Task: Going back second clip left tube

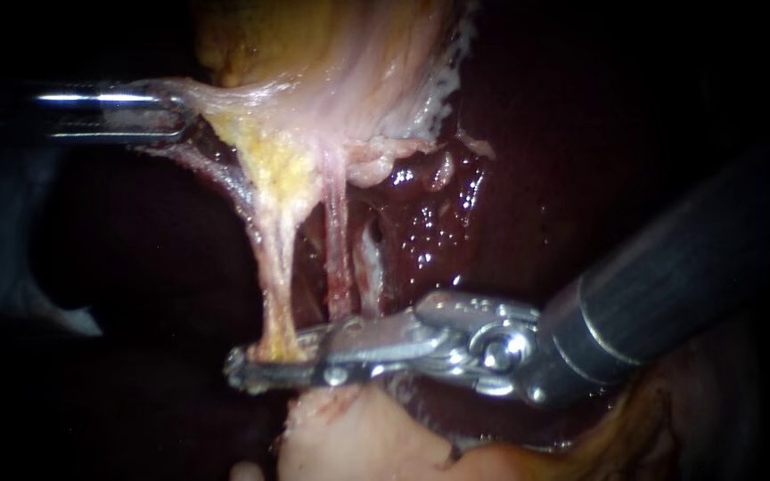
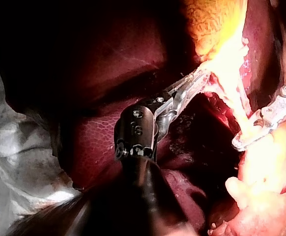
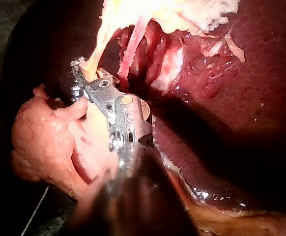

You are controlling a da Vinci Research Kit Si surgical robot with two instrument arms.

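Left instrument [image 1: 171,114]: smooth metal jaws pinch a thin, pale membrane [image 1: 225,98]. Right instrument [image 1: 256,367]: slim steel jaws clamp the lower end of the left tube [image 1: 274,267], a yellowish stringy strand beside the glossy dark liver [image 1: 430,223].

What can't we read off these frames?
- Endoscope: any clip on the left tube, where the right instrument covers it.
- Left wrist: same spot, lost in glare.
- Endoscope: left instrument, tip wrapped in gallbladder, shaft cut by the edge.
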